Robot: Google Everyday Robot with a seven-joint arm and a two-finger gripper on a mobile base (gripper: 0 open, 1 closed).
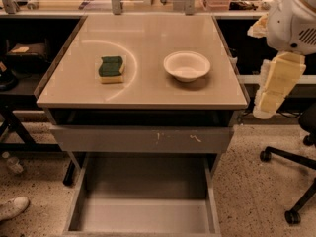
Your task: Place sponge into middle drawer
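Resting green side up, the sponge (111,69) lies on the bench (143,90), left of the white bowl (186,65) and apart from it. Below, the middle drawer (143,216) stands pulled out. What seems to be the pincer (265,106) hangs beside the bench's right edge; wide or narrow, I cannot tell.

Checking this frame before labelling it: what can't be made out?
Middle drawer: its front is cut off by the camera view's bottom edge.
Dark slot under the tabletop: in shadow, contents unreadable.
Gripper, hanging right of the tabletop: its arm leaves by the right edge.
Sponge underside: hidden against the tabletop.
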